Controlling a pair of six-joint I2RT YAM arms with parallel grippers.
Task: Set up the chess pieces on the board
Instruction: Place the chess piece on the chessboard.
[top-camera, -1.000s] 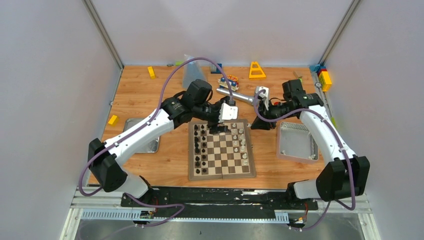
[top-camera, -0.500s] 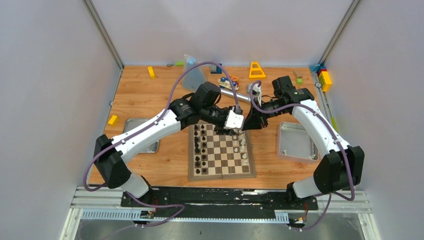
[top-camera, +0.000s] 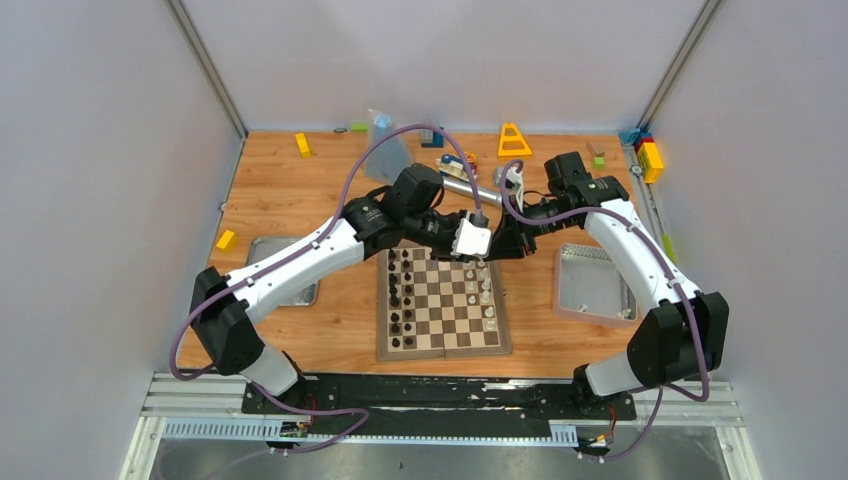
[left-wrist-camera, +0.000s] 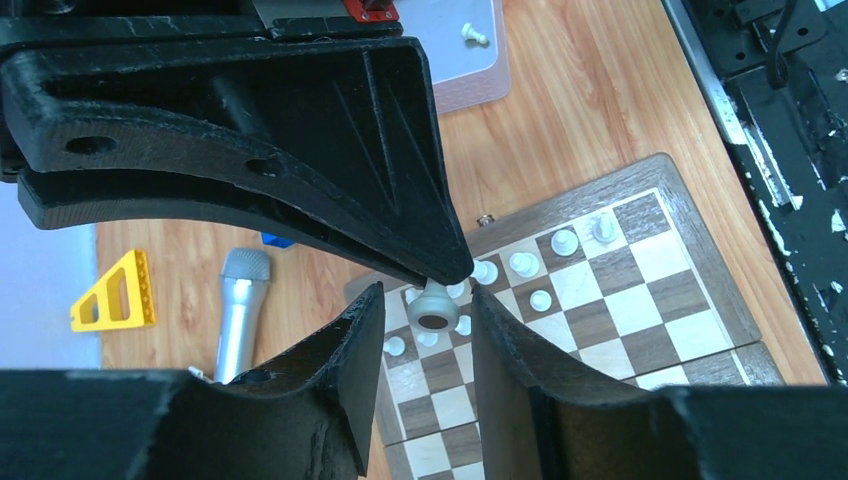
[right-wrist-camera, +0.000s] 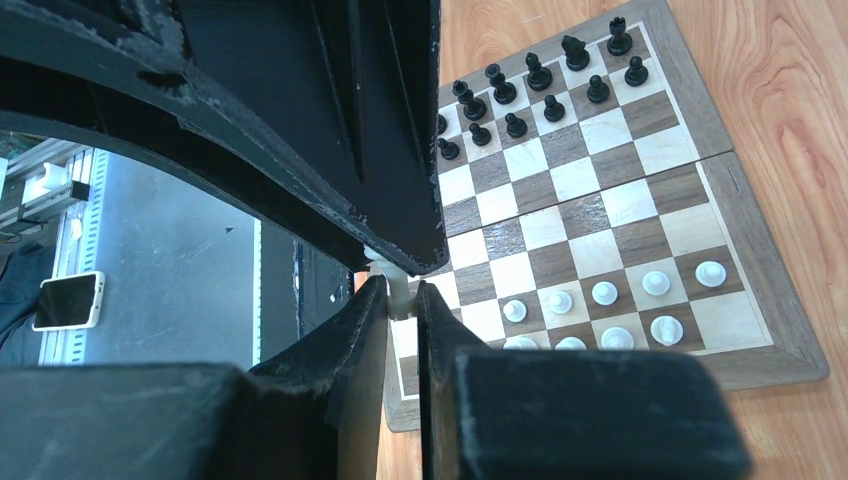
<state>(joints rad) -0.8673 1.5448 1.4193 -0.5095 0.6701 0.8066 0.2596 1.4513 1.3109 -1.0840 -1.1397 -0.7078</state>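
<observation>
**Arms meet over the board's far right corner**

Since a second earlier, the left arm (top-camera: 300, 255) has swung along the board's far edge to its far right corner. The right arm (top-camera: 630, 250) has come in from beyond the right edge to meet it there, and the left fingers (left-wrist-camera: 340, 370) have drawn closer together.

The board (top-camera: 440, 352) lies flat on the tabletop (top-camera: 280, 190) in front of both arm bases. A clear plastic box (top-camera: 598, 262) sits just beside the board's right edge, not touching it, with a few small cream pieces (left-wrist-camera: 473, 33) lying inside.

On the board, black pieces (right-wrist-camera: 530, 85) stand in two columns along the left side. The chess pieces (right-wrist-camera: 610, 295) in cream stand along the right side.

Above the far right corner, the right fingers (right-wrist-camera: 340, 370) are clamped on a single cream piece (left-wrist-camera: 435, 308), held clear of the squares. The left fingers stand apart, one on each side of that same piece. A sliver of gap shows on at least one side, so they are not yet gripping it.
</observation>
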